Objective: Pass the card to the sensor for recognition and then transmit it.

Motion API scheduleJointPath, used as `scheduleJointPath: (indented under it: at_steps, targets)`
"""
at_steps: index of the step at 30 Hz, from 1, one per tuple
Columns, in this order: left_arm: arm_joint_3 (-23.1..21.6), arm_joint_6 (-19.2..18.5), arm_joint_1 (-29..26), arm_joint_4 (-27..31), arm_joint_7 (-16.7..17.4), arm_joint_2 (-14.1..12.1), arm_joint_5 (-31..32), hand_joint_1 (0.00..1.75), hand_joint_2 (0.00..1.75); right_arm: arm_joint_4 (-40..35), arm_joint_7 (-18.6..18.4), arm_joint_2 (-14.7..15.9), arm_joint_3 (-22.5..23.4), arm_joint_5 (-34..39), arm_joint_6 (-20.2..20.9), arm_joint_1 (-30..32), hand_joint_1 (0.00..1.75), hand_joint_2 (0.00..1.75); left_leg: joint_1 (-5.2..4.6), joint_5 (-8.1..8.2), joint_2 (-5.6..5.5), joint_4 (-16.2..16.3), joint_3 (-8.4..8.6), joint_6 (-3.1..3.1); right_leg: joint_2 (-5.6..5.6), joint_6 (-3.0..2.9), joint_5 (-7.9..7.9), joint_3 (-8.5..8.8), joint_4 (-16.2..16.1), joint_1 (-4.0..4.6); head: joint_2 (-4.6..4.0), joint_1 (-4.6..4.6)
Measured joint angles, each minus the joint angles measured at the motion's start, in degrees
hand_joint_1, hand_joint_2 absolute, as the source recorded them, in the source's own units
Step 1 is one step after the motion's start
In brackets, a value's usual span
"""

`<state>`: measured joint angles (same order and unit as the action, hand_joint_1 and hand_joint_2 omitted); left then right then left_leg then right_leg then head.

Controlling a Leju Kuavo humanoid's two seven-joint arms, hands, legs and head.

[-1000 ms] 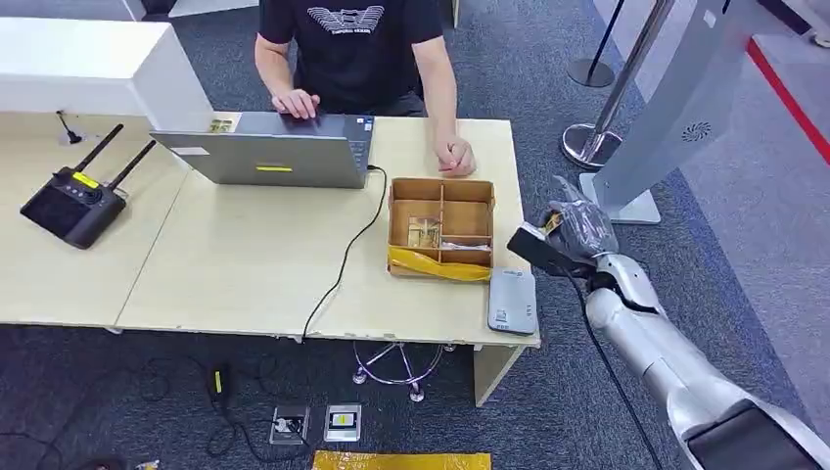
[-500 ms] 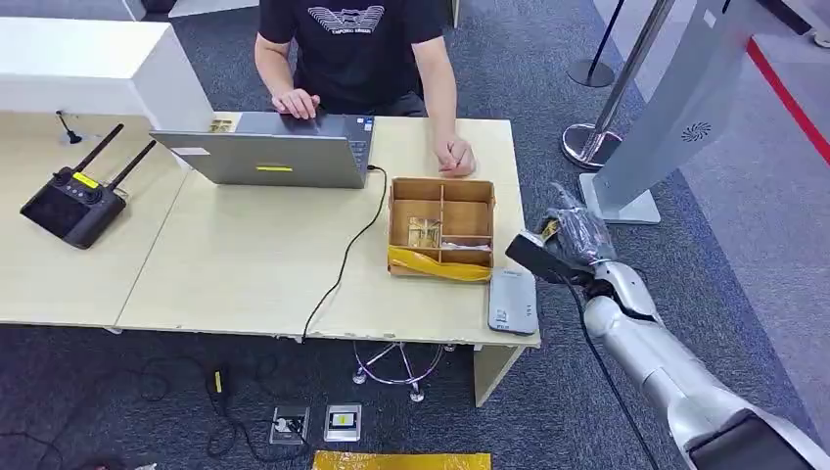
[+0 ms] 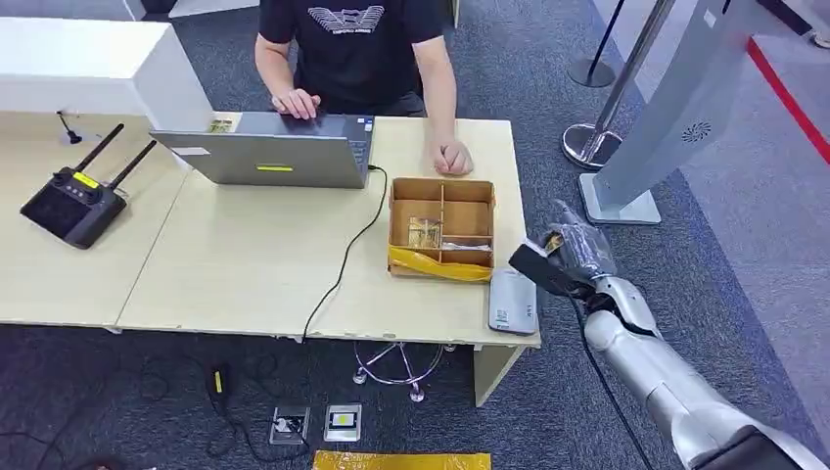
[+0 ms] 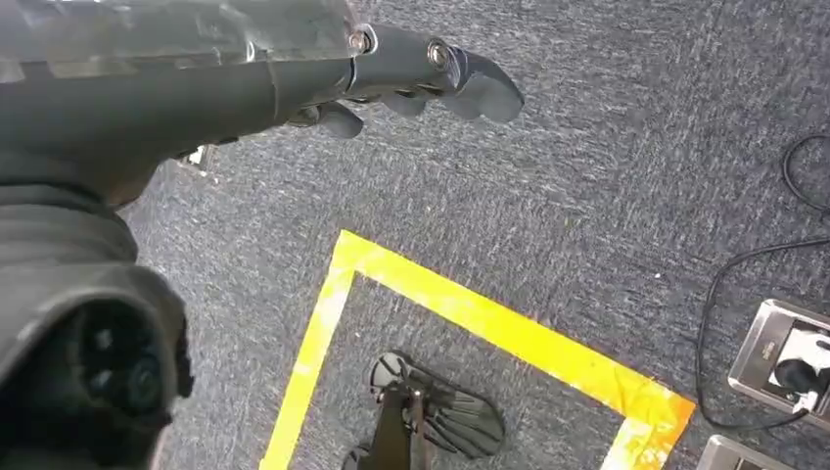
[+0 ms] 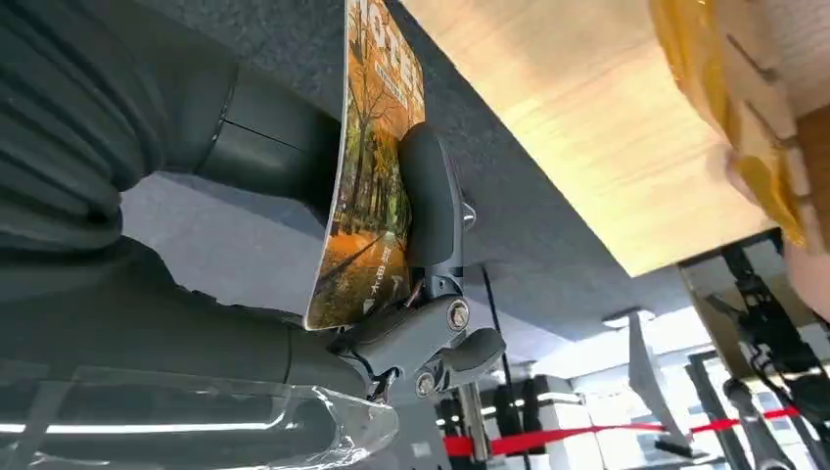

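The card (image 5: 370,176) is a thin, flat rectangle printed with an orange autumn-tree scene and pale lettering at one end; in the right wrist view it stands on edge, its long axis running along the length of the fingers (image 5: 431,196), which press one face while the thick grey thumb backs the other. The right hand (image 3: 573,253) thus pinches the card, holding it off the surface's (image 3: 245,264) right edge, at about 1 o'clock from the sensor (image 3: 513,302). In the head view the card is mostly hidden by the hand, so which way its end points there cannot be told.

The sensor is a flat grey slab with rounded corners, lying at the surface's near right corner. Just at its 11 o'clock sits a brown cardboard box (image 3: 441,227) split by dividers, yellow tape along its near wall. The surface is pale wood-grain laminate. At 10 o'clock from the box stands a grey laptop (image 3: 269,152), a black cable trailing from it, with a person's hand (image 3: 296,102) on it.

The left hand (image 4: 391,83) hangs over grey carpet, dark fingers loosely curved and holding nothing
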<state>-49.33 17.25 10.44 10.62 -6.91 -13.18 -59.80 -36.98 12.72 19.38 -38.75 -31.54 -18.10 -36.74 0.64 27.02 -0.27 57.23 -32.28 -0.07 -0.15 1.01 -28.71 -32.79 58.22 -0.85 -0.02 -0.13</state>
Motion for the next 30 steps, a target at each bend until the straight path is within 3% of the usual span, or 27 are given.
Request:
scheduleJointPath:
  at_steps: [20,30]
  targets:
    - [0.0,0.1,-0.8,0.0,-0.4,0.0,-0.4,0.0,0.0,-4.1,-1.5,4.3,0.0,1.0,-0.2,6.1,1.75,1.75,0.0,0.01,0.01,0.0,0.01,0.0,0.0,0.0,0.0,0.01,0.0,0.0,0.0,0.02]
    - [0.0,-0.1,-0.8,0.0,-1.1,0.0,-0.4,0.0,0.0,-14.0,-7.2,5.8,-0.1,-1.9,0.9,10.8,1.75,1.75,0.01,0.01,0.05,0.0,0.02,-0.01,0.03,0.0,0.0,0.0,0.0,0.01,0.0,0.02]
